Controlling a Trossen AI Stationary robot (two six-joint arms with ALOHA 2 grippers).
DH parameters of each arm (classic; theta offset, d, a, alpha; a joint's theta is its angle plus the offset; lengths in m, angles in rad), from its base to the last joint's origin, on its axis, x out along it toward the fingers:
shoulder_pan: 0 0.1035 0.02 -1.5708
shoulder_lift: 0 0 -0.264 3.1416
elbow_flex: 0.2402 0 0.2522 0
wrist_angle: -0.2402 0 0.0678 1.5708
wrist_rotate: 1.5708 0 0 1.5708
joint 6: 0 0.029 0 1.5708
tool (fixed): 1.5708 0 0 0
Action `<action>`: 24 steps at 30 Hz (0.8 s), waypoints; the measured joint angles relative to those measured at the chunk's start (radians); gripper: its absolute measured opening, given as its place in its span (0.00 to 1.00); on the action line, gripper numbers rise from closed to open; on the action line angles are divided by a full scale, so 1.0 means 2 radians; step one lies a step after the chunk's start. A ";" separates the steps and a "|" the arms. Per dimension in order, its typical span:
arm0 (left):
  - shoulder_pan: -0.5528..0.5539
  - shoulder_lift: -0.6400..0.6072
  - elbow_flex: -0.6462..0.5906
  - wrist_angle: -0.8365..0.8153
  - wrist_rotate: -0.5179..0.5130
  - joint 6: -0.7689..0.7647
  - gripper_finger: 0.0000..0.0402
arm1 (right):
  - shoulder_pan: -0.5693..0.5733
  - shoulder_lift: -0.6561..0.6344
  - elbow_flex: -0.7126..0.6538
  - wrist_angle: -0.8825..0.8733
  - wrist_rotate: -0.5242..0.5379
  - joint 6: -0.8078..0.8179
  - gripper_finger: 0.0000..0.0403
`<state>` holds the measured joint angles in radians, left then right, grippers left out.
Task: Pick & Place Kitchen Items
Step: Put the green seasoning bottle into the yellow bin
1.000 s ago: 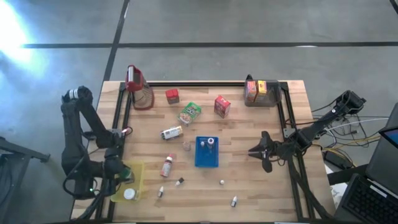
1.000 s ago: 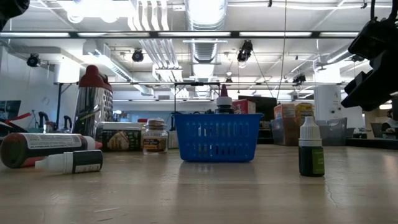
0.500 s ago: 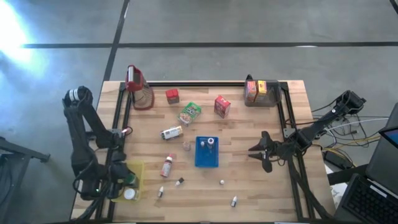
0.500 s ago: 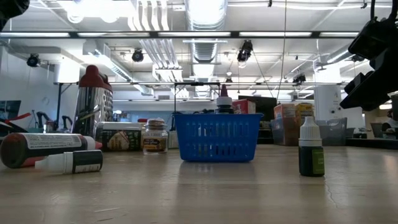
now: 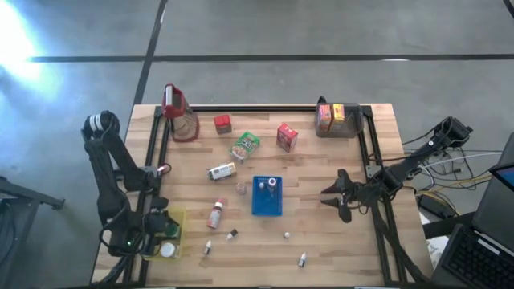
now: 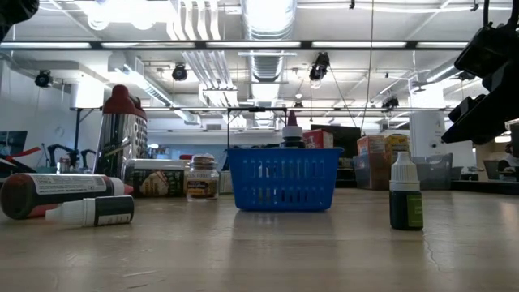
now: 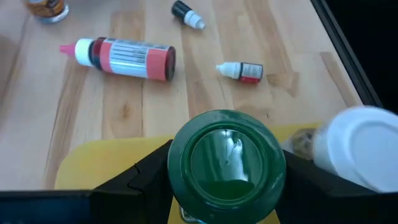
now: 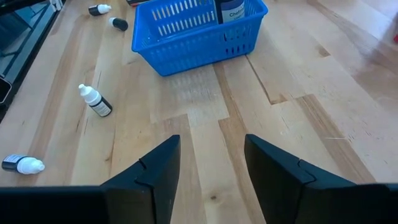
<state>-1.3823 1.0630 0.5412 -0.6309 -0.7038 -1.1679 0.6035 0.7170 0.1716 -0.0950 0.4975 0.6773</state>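
At the desk's [image 5: 321,241] left front corner the left tool [image 7: 225,180] gripped a green-lidded jar [image 7: 226,160] over a yellow tray [image 5: 178,217], beside a white lid [image 7: 357,149]. The jar's body was hidden. Small bottles [image 5: 215,213] lay nearby, then the blue basket [image 5: 267,201]. The right tool [image 8: 208,163] hung unclenched over bare boards.

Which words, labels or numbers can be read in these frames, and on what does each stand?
"Che...": start of a word, cut off, on the label of the bottle standing in the blue basket, right wrist view.
Red-and-white bottle lying on the table, left wrist view: printed lines, too blurred to read.
Small dropper bottle beside it: label unreadable.
Green packet and red carton, high view: print too small.
Lying bottles, low view: label text blurred.
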 joint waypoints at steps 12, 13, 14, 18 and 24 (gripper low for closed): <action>0.000 0.000 0.003 0.009 0.007 -0.007 0.59 | 0.000 0.000 0.000 0.000 0.000 0.000 0.50; 0.000 0.000 0.003 0.009 0.009 -0.007 0.59 | 0.000 0.000 0.000 0.000 0.000 0.000 0.50; 0.000 0.000 0.003 0.010 0.011 -0.007 0.59 | 0.000 0.000 0.000 0.000 0.000 0.000 0.50; 0.000 0.000 0.003 0.010 0.018 -0.007 0.63 | 0.000 0.000 0.000 0.000 0.000 0.000 0.50; 0.001 0.000 0.003 0.010 0.018 -0.009 0.72 | 0.000 0.000 0.000 0.000 0.000 0.000 0.47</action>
<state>-1.3811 1.0637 0.5465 -0.6106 -0.6685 -1.1851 0.6035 0.7167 0.1719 -0.0956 0.4973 0.6777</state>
